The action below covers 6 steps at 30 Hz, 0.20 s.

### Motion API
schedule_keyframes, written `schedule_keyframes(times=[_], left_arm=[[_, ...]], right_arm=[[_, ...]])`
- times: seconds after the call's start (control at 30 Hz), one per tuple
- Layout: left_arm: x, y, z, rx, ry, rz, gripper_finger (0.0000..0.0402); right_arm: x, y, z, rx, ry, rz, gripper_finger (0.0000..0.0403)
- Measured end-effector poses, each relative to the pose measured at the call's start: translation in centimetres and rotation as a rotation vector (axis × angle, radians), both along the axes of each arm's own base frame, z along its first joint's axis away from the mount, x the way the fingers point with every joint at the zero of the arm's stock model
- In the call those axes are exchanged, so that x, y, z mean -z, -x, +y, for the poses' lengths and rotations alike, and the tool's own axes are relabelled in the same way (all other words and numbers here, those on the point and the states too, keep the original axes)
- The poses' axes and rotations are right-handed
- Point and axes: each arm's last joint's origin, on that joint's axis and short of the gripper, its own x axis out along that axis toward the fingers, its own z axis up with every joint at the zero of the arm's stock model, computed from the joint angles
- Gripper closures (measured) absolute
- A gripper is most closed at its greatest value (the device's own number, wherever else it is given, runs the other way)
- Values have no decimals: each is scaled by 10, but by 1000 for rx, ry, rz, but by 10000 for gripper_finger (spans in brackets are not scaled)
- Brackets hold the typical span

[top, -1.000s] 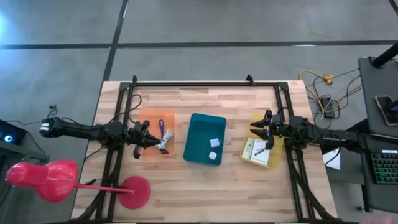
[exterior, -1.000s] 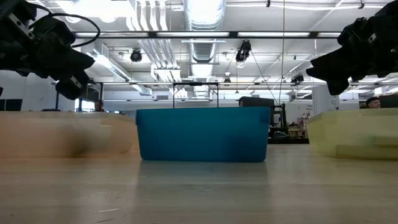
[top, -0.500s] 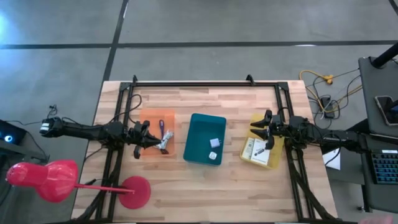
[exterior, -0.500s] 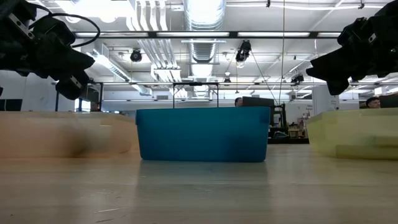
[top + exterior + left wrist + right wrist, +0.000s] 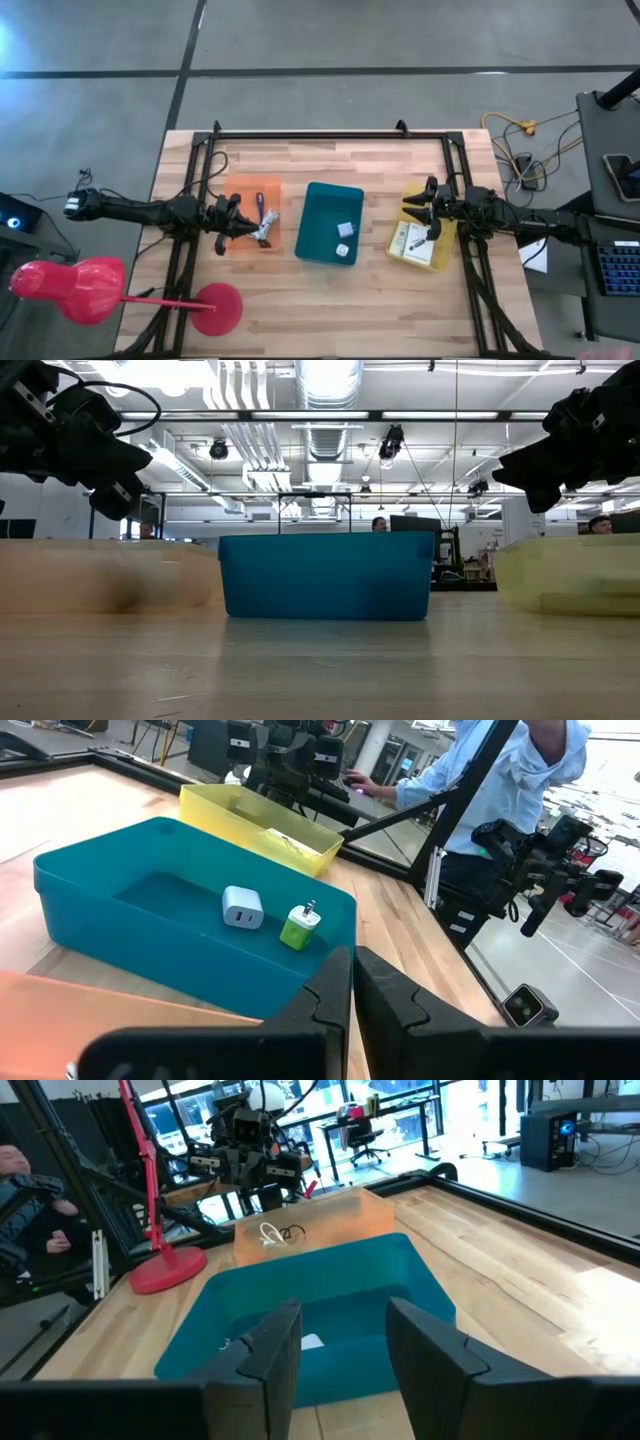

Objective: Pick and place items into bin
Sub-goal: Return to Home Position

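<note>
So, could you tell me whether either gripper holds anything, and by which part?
Nothing is held: the left gripper is shut and empty over the orange bin, the right gripper open and empty.

Left arm [image 5: 130, 210]: stretched level toward the teal bin [image 5: 335, 187] from the bin's left side. The left gripper [image 5: 243, 226] is raised above table height, just short of the bin, with its fingers [image 5: 325, 995] drawn almost together.

Right arm [image 5: 520, 225]: mirrored on the bin's right side. The right gripper [image 5: 421, 215] is likewise raised, with its fingers [image 5: 270, 1350] spread apart.
</note>
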Motion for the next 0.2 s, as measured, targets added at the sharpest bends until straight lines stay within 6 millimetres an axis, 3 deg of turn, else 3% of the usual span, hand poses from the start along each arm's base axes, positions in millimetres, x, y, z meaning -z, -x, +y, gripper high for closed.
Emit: schedule_keyframes(times=[0.2], left_arm=[[0,0,0,0,0,0,402]], right_arm=[[0,0,0,0,0,0,270]])
